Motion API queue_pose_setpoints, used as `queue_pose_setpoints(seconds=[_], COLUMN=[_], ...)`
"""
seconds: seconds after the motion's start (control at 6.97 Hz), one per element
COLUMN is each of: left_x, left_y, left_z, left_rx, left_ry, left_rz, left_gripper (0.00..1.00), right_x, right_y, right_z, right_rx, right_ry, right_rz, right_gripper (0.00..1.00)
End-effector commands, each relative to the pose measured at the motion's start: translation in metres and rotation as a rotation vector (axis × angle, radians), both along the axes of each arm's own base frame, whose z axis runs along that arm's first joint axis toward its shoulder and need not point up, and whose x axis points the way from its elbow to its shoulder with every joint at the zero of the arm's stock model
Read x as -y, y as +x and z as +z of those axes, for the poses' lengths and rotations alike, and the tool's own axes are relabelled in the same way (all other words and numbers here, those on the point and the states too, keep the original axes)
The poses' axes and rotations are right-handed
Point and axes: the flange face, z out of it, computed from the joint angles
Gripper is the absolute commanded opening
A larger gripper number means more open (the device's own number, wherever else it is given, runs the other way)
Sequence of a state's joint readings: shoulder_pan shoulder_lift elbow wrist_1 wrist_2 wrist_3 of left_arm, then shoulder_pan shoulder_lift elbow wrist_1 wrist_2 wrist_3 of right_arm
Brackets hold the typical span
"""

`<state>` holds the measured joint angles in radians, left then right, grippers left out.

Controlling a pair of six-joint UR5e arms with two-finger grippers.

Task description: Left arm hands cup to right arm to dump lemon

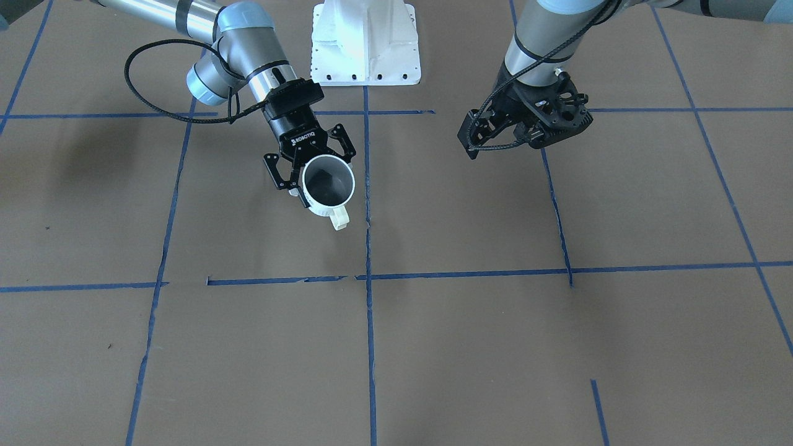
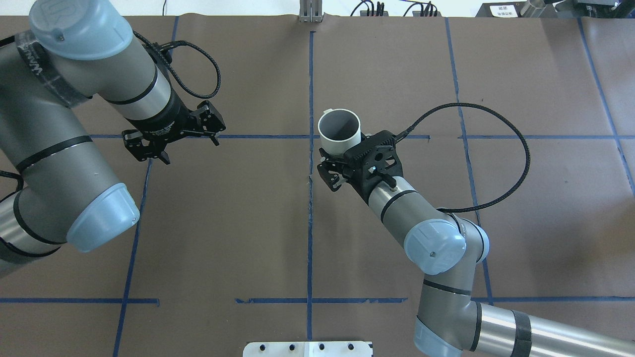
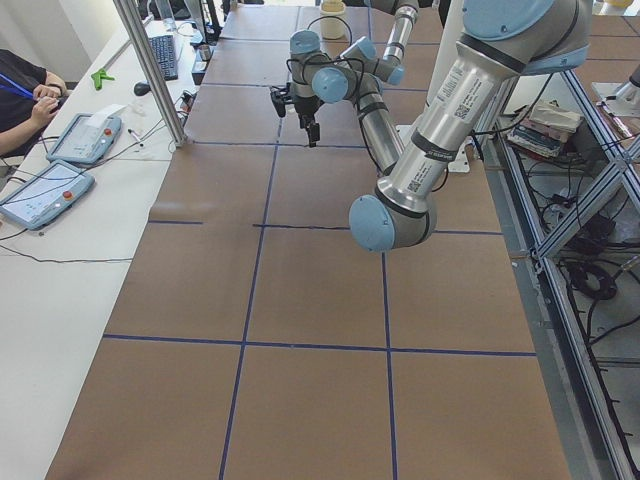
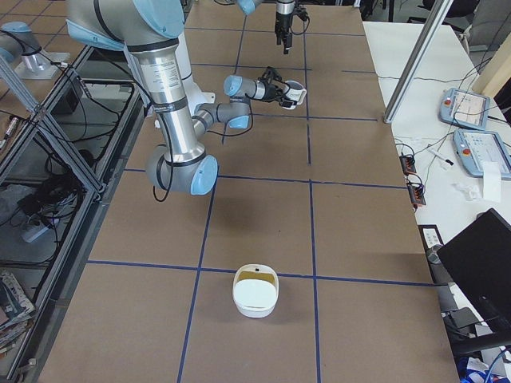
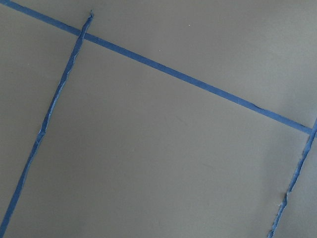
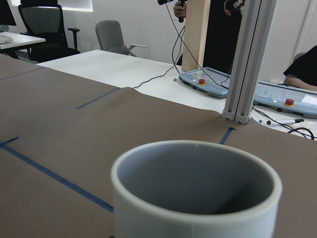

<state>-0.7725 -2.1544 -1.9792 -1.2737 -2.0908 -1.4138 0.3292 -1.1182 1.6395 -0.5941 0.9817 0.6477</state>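
Seen from the table's right end, a white tub (image 4: 255, 297) sits nearest the camera on the paper-covered table (image 4: 263, 231), well apart from both arms. Beyond it the right arm (image 4: 172, 88) holds the cup (image 1: 331, 192) just beside the centre tape line (image 1: 367, 248). The cup seems clear of the surface, with its mouth up and its cream handle (image 1: 339, 218) pointing away from the robot. The hand-over therefore reads as done. The dumping is what is left, since the cup is not yet tipped. The lemon shows in no view (the cup's grey floor lies in shadow, so whether the lemon is inside cannot be told). Farthest off, the left arm (image 2: 74, 124) hangs well apart from the cup.

The right gripper (image 1: 319, 176) reaches forward and slightly down from a bent wrist. Its fingers (image 1: 302, 197) are closed against the cup's sides below the rim, and the right wrist view looks straight across that rim. The left gripper (image 2: 181, 141) points down at bare paper near a tape crossing, its fingers (image 2: 164, 157) spread and holding nothing. To finish, the right wrist would likely need to roll the cup's mouth downward, perhaps over the tub.
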Motion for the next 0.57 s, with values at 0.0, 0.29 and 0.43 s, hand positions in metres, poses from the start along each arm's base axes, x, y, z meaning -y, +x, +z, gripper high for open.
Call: queue_pose_setpoints(seconds=[0.0,0.29,0.43], left_x=[0.003,0.009,0.019], left_y=[-0.002,0.008,0.018], left_z=[-0.003,-0.025,-0.034], left_rx=[-0.006,-0.024,-0.023], left_ry=[-0.007,0.012,0.01], left_rz=[-0.017,-0.012,-0.008], left_gripper=[1.0,1.0,1.0], right_x=[-0.008,-0.015,-0.016], right_y=[-0.007,-0.015,-0.022], right_z=[0.0,0.0,-0.006], right_rx=[-0.006,-0.012,-0.01], right_ry=[-0.001,-0.001,-0.006], right_rz=[-0.01,-0.001,0.016], right_gripper=[0.39,0.41,0.41])
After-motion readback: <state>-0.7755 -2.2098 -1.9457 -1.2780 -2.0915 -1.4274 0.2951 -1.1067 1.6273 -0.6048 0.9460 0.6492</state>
